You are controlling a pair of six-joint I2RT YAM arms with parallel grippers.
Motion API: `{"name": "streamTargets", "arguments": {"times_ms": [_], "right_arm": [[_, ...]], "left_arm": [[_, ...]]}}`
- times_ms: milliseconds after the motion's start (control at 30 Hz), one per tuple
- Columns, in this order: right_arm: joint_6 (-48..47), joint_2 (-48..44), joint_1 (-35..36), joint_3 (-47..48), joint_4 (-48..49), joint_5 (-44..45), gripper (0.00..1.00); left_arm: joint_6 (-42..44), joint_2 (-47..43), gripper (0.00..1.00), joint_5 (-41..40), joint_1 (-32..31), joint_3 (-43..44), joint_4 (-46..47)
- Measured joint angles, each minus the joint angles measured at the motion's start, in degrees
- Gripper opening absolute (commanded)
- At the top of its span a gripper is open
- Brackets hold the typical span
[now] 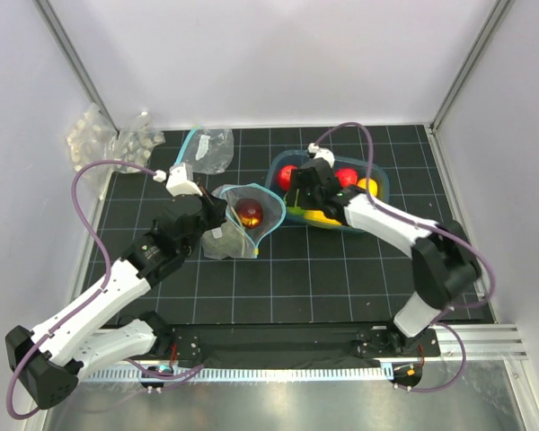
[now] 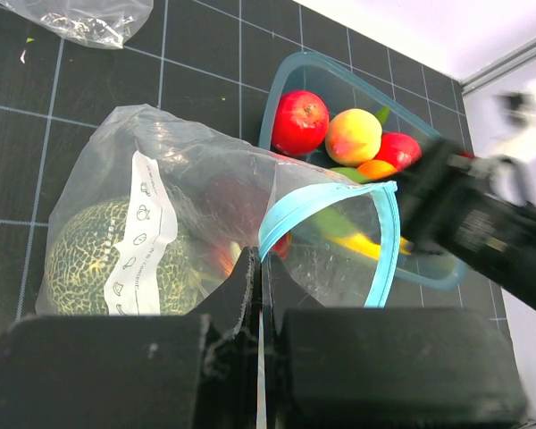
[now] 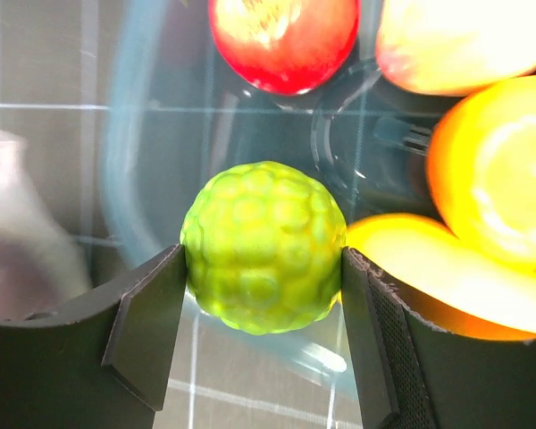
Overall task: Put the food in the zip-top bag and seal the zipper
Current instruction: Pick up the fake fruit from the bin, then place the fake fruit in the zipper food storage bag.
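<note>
Seen from above, the left pincer (image 1: 214, 212) is clamped on the rim of the bag (image 1: 238, 238). The bag stands on the tabletop (image 1: 341, 269) just left of the tub (image 1: 383, 184), with its mouth gaping upward and a red fruit (image 1: 249, 213) showing inside. The right pincer (image 1: 305, 199) is above the tub, lifting away from the loose fruit. The carry ahead looks short. A good route is to rise clear of the tub wall first, then cross and come down over the mouth, not through its edge.

In the left wrist view the jaws are shut tight on the teal strip (image 2: 326, 198), which holds the opening in a wide loop. A melon (image 2: 98, 259) already fills the deep end, so the free room is probably near the mouth. This arm does best to hold steady with the loop high.

In the right wrist view a green ball (image 3: 263, 246) sits between the fingers (image 3: 147, 313). The pads meet both of its sides at the widest part, so it reads as a grip, though how firm I cannot tell. The ball is held up over the tub. It is round and bumpy and could squirt out, so a moderate, centred squeeze suits it. A straight lift is best, with release only once it is well inside the bag.
</note>
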Motion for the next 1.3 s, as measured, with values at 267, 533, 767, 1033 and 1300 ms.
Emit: {"name": "streamTargets", "arguments": {"times_ms": [267,533,767,1033,1300], "right_arm": [[-0.8,-21.7,0.1,-14.8,14.1,0.7,0.47],[-6.2,-36.3,4.5,-30.0,32.7,-4.9,0.43],[-13.6,-38.8,13.9,-31.2,41.4,-9.5,0.4],[-16.3,-38.4,15.4,-31.2,43.4,-9.8,0.4],[-16.8,-30.6,15.8,-28.0,43.2,-9.6,0.41]], "left_arm": [[0.0,0.4,0.0,0.3,0.0,0.0,0.1],[0.0,0.4,0.0,0.5,0.0,0.0,0.3],[0.0,0.5,0.0,0.6,0.0,0.0,0.4],[0.0,0.6,0.0,1.0,0.0,0.0,0.4],[0.0,0.6,0.0,1.2,0.0,0.0,0.5]]}}
